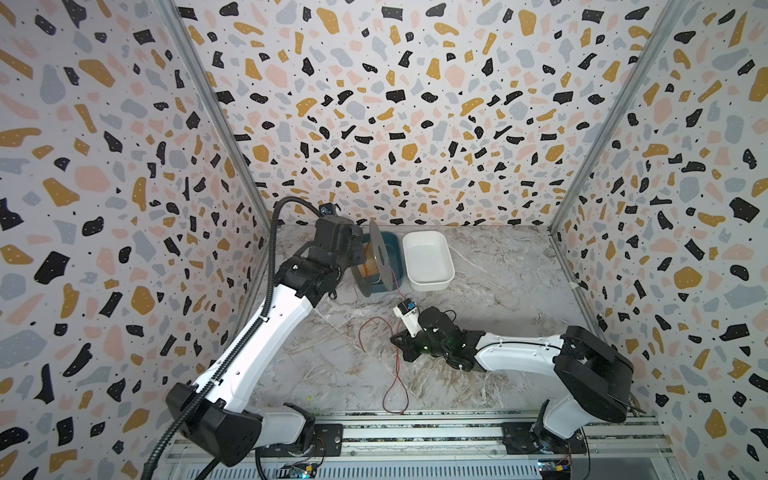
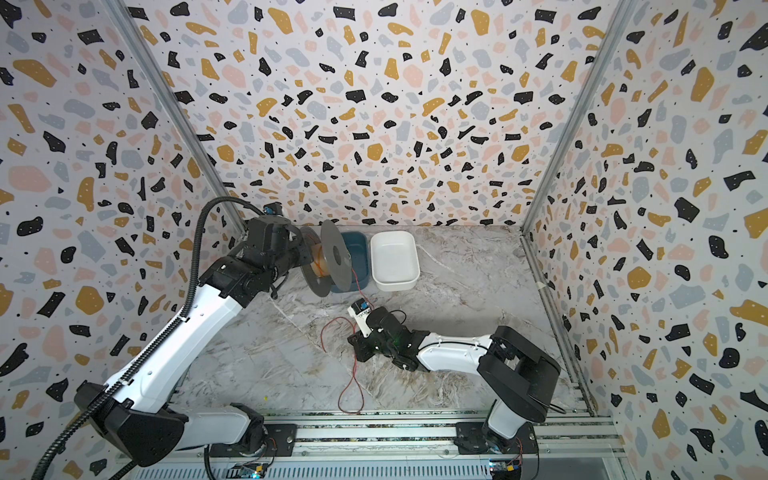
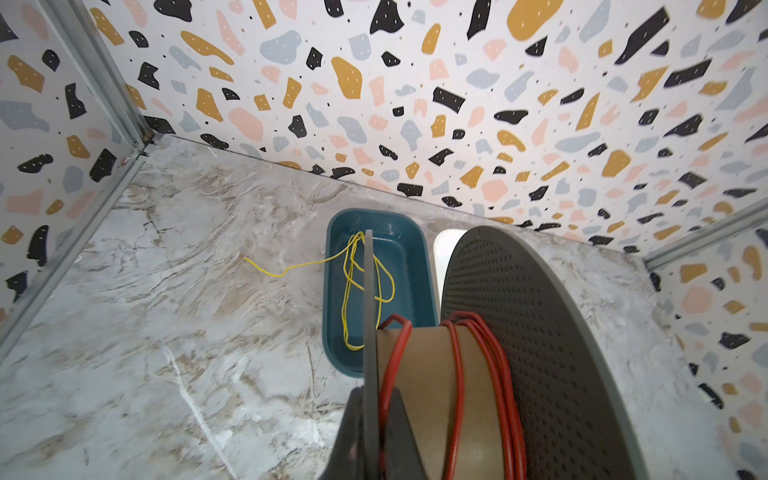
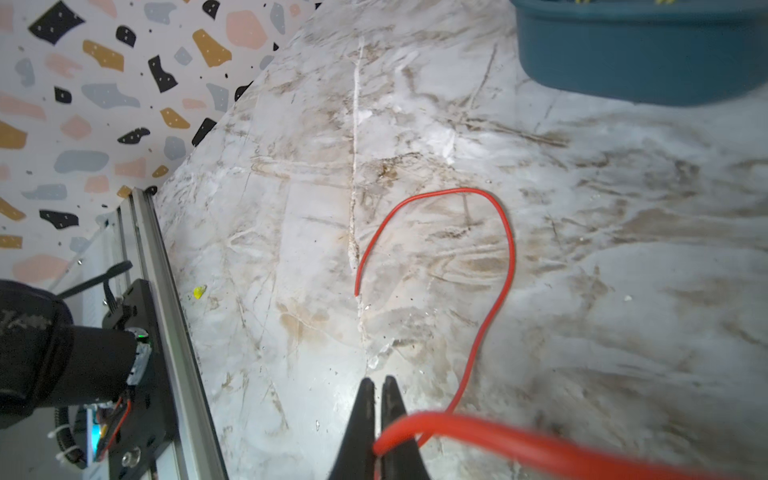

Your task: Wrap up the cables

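Right gripper (image 4: 378, 386) tight on cable (image 4: 509, 249)

Marble tabletop (image 1: 498, 332): blue tub (image 3: 411, 257), white tub (image 1: 430, 282), loose red cables (image 4: 457, 190), yellow wire end (image 3: 282, 274).

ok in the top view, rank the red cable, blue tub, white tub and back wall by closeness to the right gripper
1. red cable: pinched in the right gripper, mid-table.
2. blue tub and white tub: side by side behind the gripper, too close to call.
3. back wall: farthest, beyond both tubs.
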You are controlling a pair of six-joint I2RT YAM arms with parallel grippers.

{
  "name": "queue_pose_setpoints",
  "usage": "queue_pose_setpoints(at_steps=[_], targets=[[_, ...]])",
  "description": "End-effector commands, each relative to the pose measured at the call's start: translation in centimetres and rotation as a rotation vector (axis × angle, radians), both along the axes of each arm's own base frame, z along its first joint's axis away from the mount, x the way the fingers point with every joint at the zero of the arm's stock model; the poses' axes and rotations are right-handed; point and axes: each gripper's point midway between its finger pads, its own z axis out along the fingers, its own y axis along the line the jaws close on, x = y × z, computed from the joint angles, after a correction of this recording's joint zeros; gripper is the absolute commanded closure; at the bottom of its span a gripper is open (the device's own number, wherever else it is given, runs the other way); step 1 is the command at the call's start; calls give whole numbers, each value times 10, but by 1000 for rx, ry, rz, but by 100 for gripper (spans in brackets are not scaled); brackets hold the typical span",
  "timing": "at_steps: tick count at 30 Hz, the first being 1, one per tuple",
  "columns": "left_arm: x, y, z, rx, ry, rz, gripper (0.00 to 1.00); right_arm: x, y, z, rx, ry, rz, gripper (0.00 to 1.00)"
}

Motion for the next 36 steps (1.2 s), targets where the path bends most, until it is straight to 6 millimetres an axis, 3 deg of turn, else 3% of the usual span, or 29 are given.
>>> queue_pose_setpoints(at_steps=[1, 8, 20, 27, 36], targets=[[15, -5, 55, -157, -155, 9, 100, -9, -3, 8, -120, -136, 62, 100], [30, 12, 64, -226, -217, 95, 100, -27, 11, 39, -242, -343, 141, 100], [54, 39, 77, -122, -307, 270, 100, -28, 13, 116, -358, -593, 198, 100], [64, 40, 60, -65, -277, 284, 100, -14, 4, 159, -403, -715, 158, 100], [55, 37, 34, -36, -233, 265, 100, 10, -10, 211, -419, -851, 78, 100]])
